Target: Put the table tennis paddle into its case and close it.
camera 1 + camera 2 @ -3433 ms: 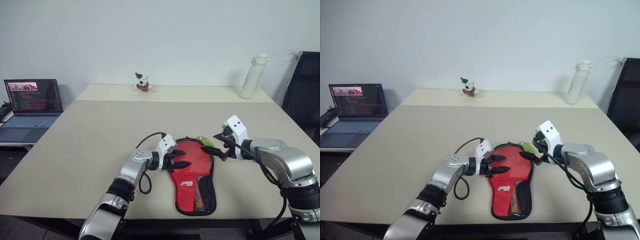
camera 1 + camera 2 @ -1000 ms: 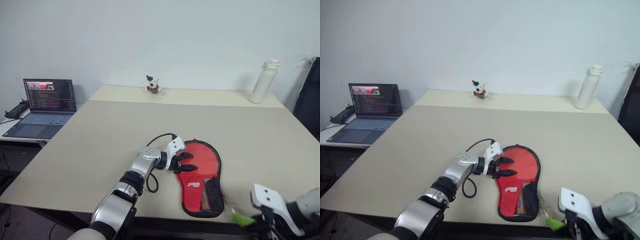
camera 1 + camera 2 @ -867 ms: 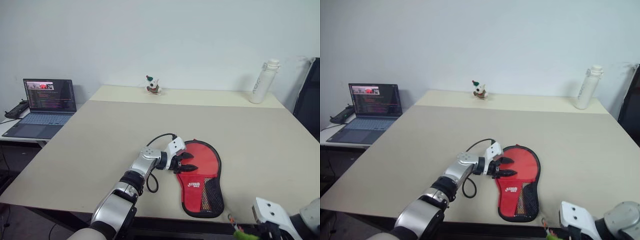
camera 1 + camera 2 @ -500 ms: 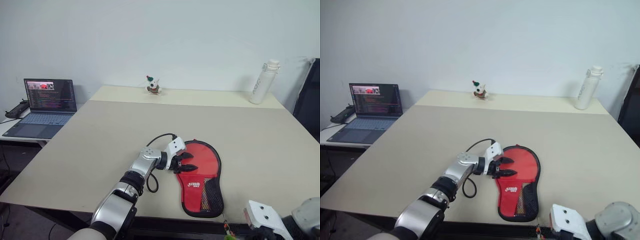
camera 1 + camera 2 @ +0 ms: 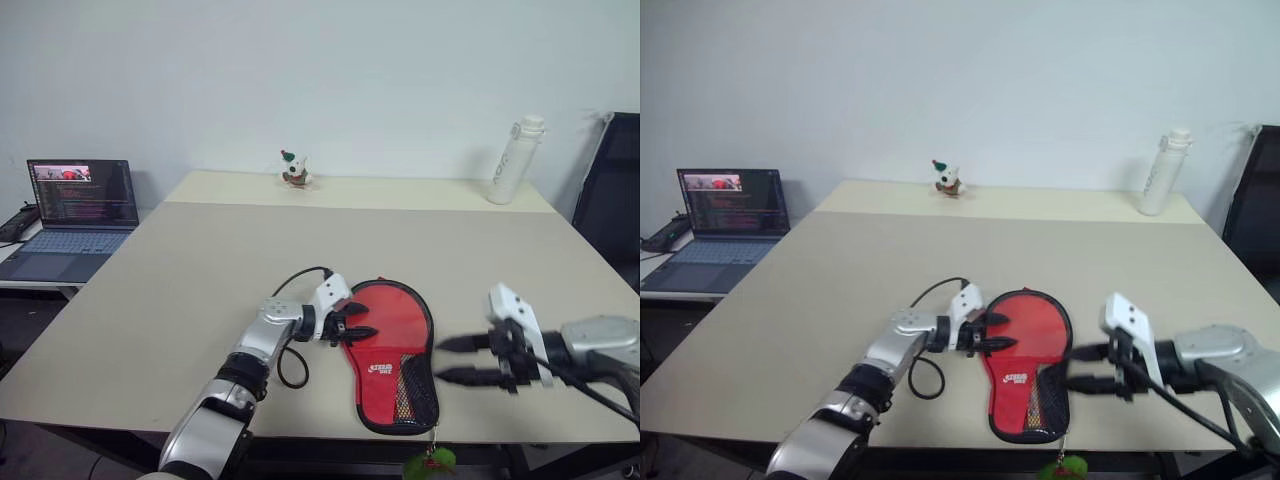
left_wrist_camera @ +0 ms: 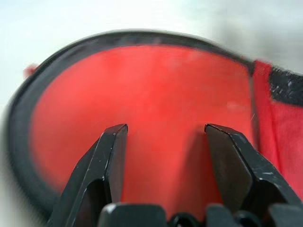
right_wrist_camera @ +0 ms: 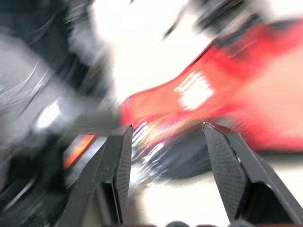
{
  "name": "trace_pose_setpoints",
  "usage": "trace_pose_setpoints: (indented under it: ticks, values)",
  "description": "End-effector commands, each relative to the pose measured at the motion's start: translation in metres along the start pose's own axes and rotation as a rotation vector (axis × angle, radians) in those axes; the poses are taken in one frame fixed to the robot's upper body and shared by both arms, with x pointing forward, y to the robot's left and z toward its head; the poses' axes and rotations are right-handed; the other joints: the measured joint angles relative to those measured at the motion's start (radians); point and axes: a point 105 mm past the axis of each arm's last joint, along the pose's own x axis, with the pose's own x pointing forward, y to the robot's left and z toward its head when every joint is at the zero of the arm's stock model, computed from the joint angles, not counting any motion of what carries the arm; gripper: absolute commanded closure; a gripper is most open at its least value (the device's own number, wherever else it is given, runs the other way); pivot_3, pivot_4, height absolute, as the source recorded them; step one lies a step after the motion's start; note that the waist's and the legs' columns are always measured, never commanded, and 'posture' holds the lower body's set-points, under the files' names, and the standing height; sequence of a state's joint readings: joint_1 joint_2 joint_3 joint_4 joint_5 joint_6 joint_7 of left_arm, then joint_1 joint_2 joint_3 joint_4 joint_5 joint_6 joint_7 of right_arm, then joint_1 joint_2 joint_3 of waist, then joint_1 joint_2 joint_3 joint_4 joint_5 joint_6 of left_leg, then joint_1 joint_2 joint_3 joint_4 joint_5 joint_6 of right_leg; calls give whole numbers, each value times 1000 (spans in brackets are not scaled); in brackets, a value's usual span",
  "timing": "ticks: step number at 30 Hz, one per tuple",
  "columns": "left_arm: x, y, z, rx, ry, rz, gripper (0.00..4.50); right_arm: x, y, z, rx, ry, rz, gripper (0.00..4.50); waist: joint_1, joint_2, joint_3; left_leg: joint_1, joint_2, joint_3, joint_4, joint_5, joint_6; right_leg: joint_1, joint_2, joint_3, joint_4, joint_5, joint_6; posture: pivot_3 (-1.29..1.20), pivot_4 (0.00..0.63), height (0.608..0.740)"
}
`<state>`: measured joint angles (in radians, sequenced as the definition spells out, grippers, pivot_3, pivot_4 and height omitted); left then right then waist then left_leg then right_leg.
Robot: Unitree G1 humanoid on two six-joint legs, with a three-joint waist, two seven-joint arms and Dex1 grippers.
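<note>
Item: case point(image 5: 393, 345), red face up with white lettering and a black mesh pocket, lying flat on the worktop point(image 5: 180, 290) between the two end effectors. Round head of the case just ahead of the left end effector point(image 5: 362, 327), whose two black fingers stand spread over the rim of that head, tips resting on or just above the red fabric; contact cannot be told, and nothing is clamped between them. Narrow handle end of the case just beside the right end effector point(image 5: 452, 359), which hangs apart from it above the worktop, fingers parted and empty, pointing toward the mesh pocket. Green charm point(image 5: 430, 461) dangling past the near worktop edge, below and short of the right end effector. Status, as judged: the table tennis paddle lies nowhere on the open worktop, so it is probably inside already; the black edge looks drawn closed all round, so little or nothing seems left. Not verifiable: the paddle itself, the zip line and its slider, and the case's underside.
</note>
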<state>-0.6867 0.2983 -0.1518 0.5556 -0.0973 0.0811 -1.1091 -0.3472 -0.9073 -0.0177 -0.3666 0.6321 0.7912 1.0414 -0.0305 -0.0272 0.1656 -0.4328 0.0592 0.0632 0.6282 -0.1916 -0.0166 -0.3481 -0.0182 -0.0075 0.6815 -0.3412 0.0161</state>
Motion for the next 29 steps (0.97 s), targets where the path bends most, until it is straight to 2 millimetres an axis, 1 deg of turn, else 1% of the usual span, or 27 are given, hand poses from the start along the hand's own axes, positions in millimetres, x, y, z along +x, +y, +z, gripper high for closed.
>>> trace_pose_setpoints:
  ticks: [1, 3, 6, 7, 10, 12, 17, 21, 25, 27, 29]
  values:
    - [-41, 1, 39, 56, -124, 48, 1662, 6, -21, 5, -52, -35, -30, 1947, 0, 1, 1, -1, 0, 0, 0, 1, -2, -1, 0, 0, 0, 0, 0, 0, 150, 740]
    - [-55, -3, 44, 58, -127, 72, 1662, 7, -30, 5, -69, -44, -31, 1947, 4, 2, 2, -1, 1, 0, -1, 2, -3, -2, 0, 0, 0, -1, -1, 0, 150, 740]
    - [-88, -7, 53, 69, -121, 164, 1662, 10, -55, 7, -89, -84, -70, 1947, 5, 3, 3, -1, 0, 0, -1, 1, -3, -1, 0, 0, -1, -1, -1, 0, 150, 740]
    - [-95, -8, 55, 65, -118, 197, 1662, 11, -63, 6, -88, -92, -80, 1947, 5, 3, 3, -1, 0, 1, -1, 1, -2, -1, -1, 0, -1, -1, -1, 0, 150, 740]
    - [-108, -10, 55, 52, -109, 275, 1662, 11, -76, 5, -96, -95, -97, 1947, 12, 3, 3, -1, 0, 0, 0, -1, 1, 0, -1, -1, 0, -1, -1, 0, 150, 740]
    - [-110, -10, 55, 50, -108, 327, 1662, 7, -85, 3, -99, -80, -111, 1947, 14, 3, 3, -1, 0, 0, 0, -1, 1, 0, -1, -1, 0, -1, -1, 0, 150, 740]
    - [-118, -11, 58, 73, -119, 419, 1662, -5, -100, -2, -109, -22, -156, 1947, 15, 3, 4, -1, 0, 0, 0, -1, 1, -1, -1, 0, 0, -1, -2, 0, 150, 740]
    - [-113, -4, 59, 101, -118, 489, 1662, -20, -124, 0, -101, -20, -265, 1947, 15, 3, 4, -1, 0, 1, 0, -1, 1, -1, -1, 0, 1, -1, -2, 0, 150, 740]
    - [-109, -5, 52, 68, -131, 498, 1662, -17, -126, 1, -104, -28, -275, 1947, 15, 3, 4, -1, 0, 1, 0, -1, 1, -1, -1, 0, 0, -1, -2, 0, 150, 740]
    - [-110, -7, 45, 39, -127, 516, 1662, -16, -126, 3, -95, -38, -290, 1947, 14, 4, 4, -1, 0, 1, -1, 1, -1, -1, -1, 0, 0, -1, -2, 0, 150, 740]
    - [-111, -4, 43, 21, -140, 540, 1662, -15, -128, 3, -87, -30, -304, 1947, 13, 4, 4, -1, 0, 2, -1, 1, -2, -1, -1, 1, 0, -1, -2, 0, 150, 740]
